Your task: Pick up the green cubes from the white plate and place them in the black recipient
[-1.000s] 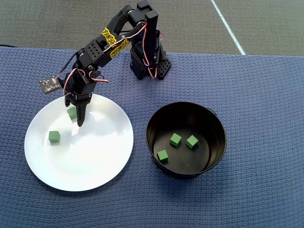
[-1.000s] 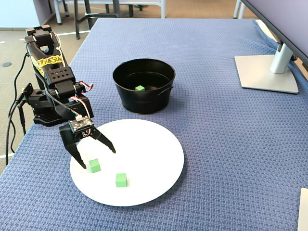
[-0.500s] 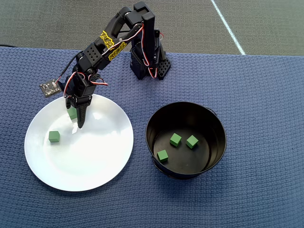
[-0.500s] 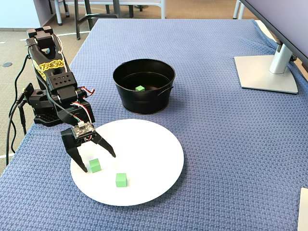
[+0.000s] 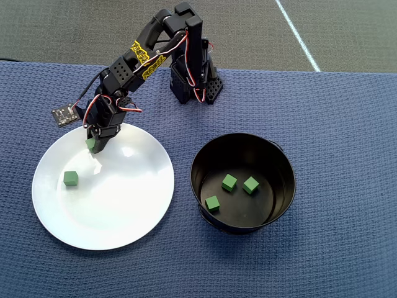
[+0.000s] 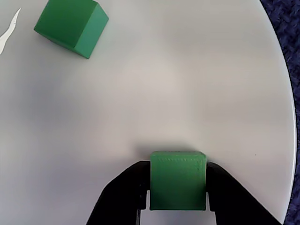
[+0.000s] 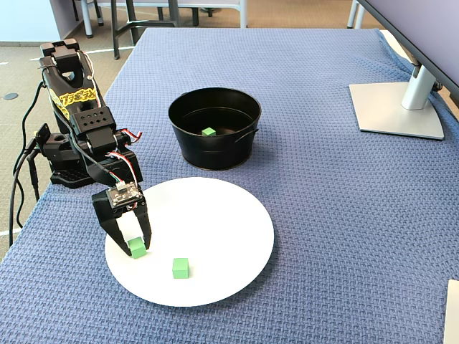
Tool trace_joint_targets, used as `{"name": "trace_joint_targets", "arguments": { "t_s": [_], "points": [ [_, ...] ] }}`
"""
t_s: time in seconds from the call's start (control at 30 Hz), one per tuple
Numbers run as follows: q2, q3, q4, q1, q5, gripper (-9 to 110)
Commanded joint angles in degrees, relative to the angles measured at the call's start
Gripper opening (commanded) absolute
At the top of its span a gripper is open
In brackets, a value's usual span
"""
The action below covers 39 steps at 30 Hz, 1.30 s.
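Cube (image 6: 177, 180) sits between the two black fingers (image 6: 123, 194) of the hand (image 7: 132, 247), both side faces in contact in the wrist view, grasp square and centred; hand is clamped on this cube, which appears to rest on the plate (image 7: 229, 236) near its rim on the arm side. Second cube (image 7: 181, 268) lies free on the plate, well apart from the first (upper left corner in the wrist view (image 6: 71, 24)). Three cubes (image 5: 229, 182) already lie on the floor of the pot (image 5: 282, 186), which stands on the blue tabletop (image 7: 323, 215) just beside the plate, not touching it. Judgement: step in hand is the fourth pick, grasp made, lift not yet begun; task a little past halfway, with two cubes left to move. For a clean lift: keep the fingers closed at present pressure, raise straight up before any sideways travel so the cube does not drag on the glossy plate, and gain enough height to clear the pot rim. Carry over the pot centre, then open the hand low enough inside that the cube does not bounce out. Risk: the cube is small and smooth-faced; a jerk at lift-off could twist it between the fingers. Monitor stand (image 7: 401, 107) at far right of the fixed view is clear of the path.
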Motion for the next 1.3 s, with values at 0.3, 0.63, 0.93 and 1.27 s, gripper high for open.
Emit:
{"name": "trace_joint_targets", "arguments": {
  "t_s": [0.3,0.63,0.93,1.27],
  "points": [
    [19.6,-16.17,23.38,-3.43,22.06,0],
    [28.74,-32.34,44.91,-21.09,45.0,0],
    [30.59,-33.66,48.52,-48.6,73.48,0],
    [26.46,-26.02,42.54,-69.79,83.41,0]
  ]
}}
